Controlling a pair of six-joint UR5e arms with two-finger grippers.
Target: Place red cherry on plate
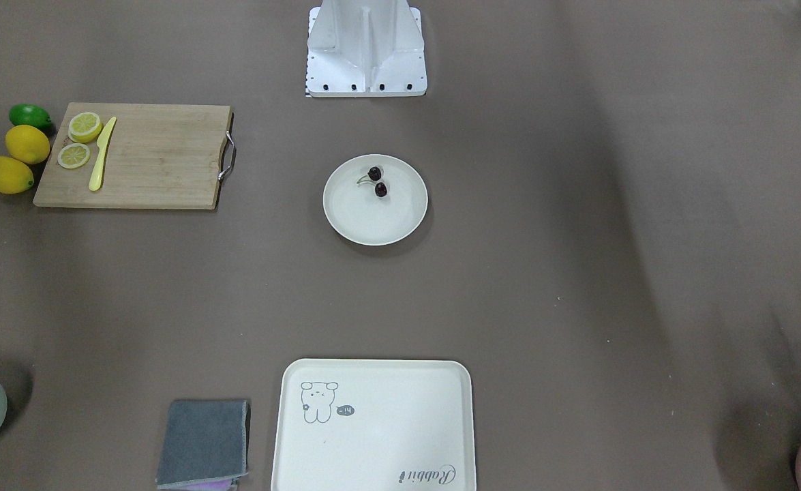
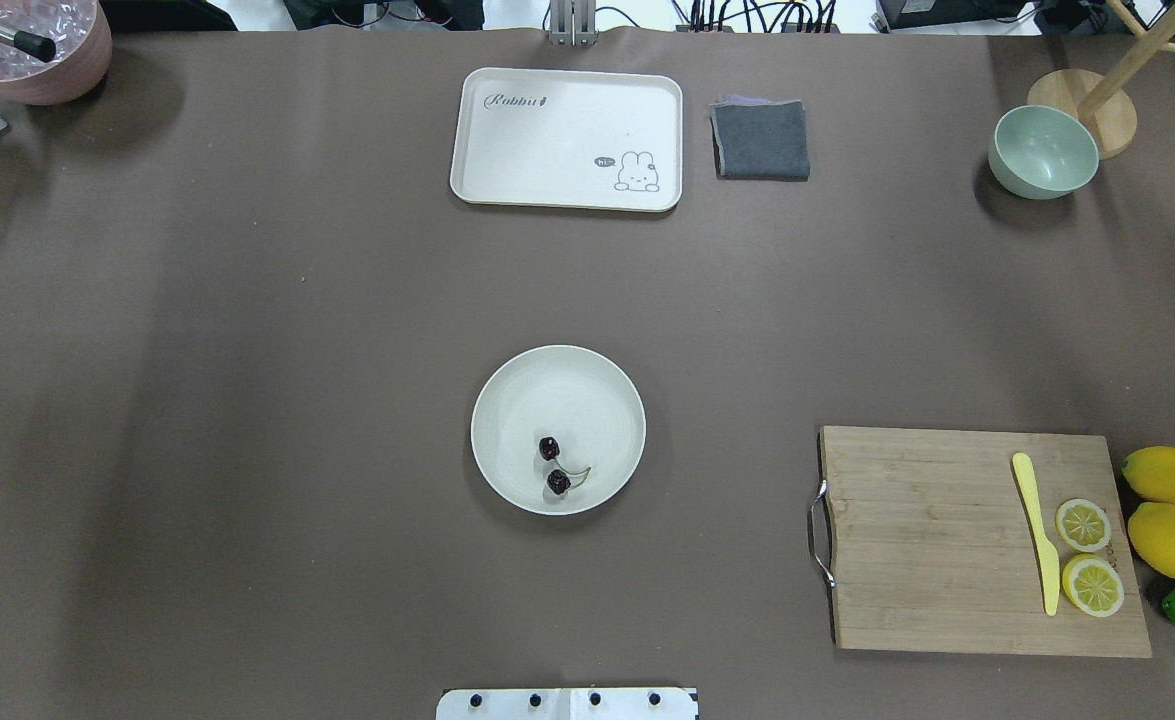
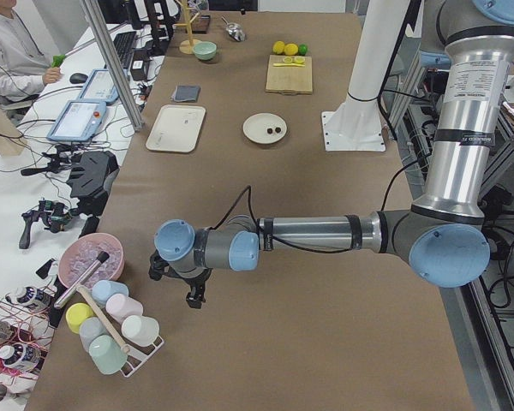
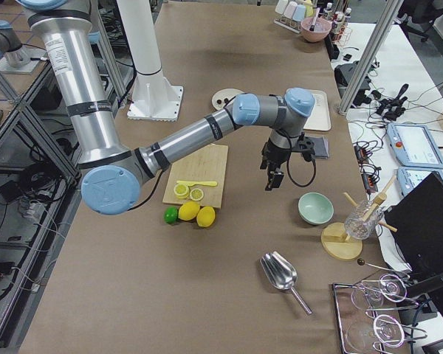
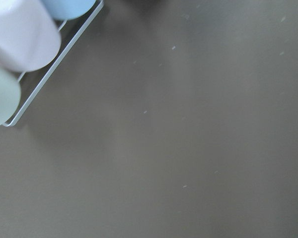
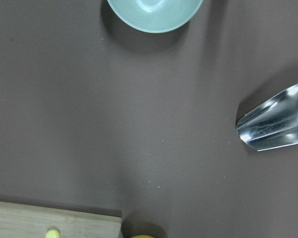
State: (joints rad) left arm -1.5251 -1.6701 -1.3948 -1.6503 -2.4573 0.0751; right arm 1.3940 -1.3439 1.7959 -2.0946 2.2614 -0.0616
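Brown table (image 2: 247,400) bears a cream tray (image 2: 567,110) printed "Rabbit". The red cherry (image 2: 549,448) lies in the robot-side half of the plate (image 2: 567,385), fruits aligned near-to-far, stems bowing rightward. The left gripper (image 3: 193,295) and right gripper (image 4: 272,179) are spread.

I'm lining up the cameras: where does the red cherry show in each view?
Front-facing: red cherry centre, on the plate's upper part.
Overhead: red cherry centre, plate's lower part.
Exterior left: red cherry top middle, on plate.
Exterior right: red cherry top middle, on plate.
Left wrist: not in view.
Right wrist: not in view.
Shared landmark: the plate.
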